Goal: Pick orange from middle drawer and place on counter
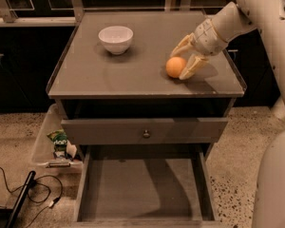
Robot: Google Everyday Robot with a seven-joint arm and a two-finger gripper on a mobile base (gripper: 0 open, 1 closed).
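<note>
The orange (175,67) rests on the counter (109,75), towards its right front. My gripper (177,63) reaches in from the right with its fingers spread on either side of the fruit. The lower finger (189,69) lies against the orange's right side and the upper finger (180,44) stands just behind it. The gripper looks open, not clamped. The middle drawer (142,186) is pulled out below, and its bare floor holds nothing.
A white bowl (116,39) stands at the counter's back left. A closed drawer front with a round knob (146,133) sits above the open drawer. A clear bin with packets (57,144) and cables (23,194) lie on the floor at the left.
</note>
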